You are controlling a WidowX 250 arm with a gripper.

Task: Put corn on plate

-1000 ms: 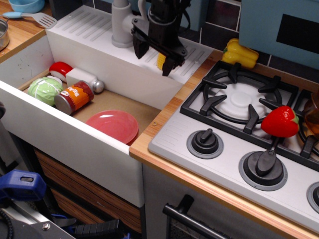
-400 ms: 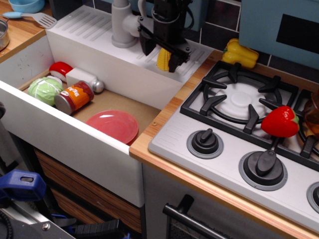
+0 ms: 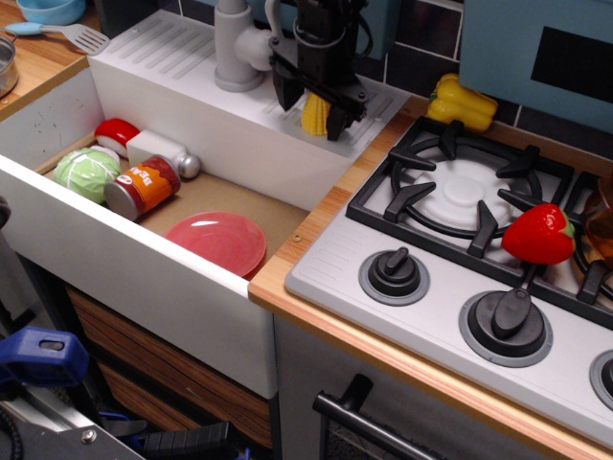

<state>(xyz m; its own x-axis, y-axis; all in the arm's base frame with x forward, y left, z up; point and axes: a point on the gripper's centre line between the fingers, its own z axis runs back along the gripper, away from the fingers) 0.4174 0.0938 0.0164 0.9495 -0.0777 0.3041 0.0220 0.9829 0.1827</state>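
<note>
Gripper point(image 3: 315, 107) straddles one corn point(image 3: 313, 114); one plate point(image 3: 218, 242).

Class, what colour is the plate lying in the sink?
Pinkish-red plate, seen clearly in the observation.image view.

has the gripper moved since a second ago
Yes. The gripper has shifted right and slightly up the image, away from the grey faucet base, and now straddles the corn on the ribbed drainboard.
</note>
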